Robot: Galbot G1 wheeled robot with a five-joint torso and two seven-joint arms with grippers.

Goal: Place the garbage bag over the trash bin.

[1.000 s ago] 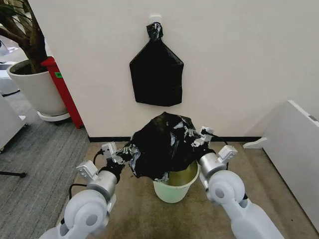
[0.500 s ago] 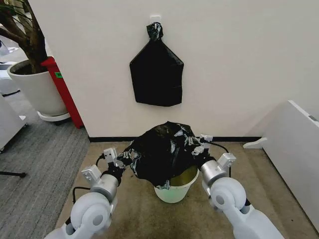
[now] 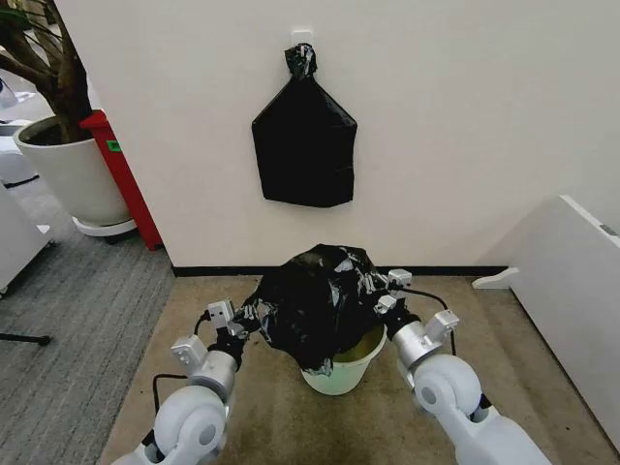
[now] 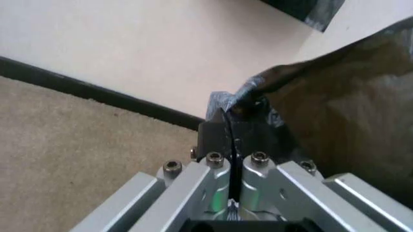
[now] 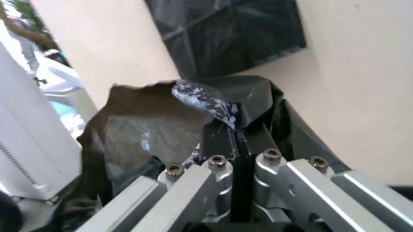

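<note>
While clamped at both side edges, could still miss: garbage bag draped over trash bin, front hem short of the rolled rim nearest the camera, so may snag or slide off if lowered unevenly. Left pincer pinched shut on film at the bag's left edge; right pincer likewise at the right. Tight behind: wall and baseboard close. Open carpet in front and to both sides.
</note>
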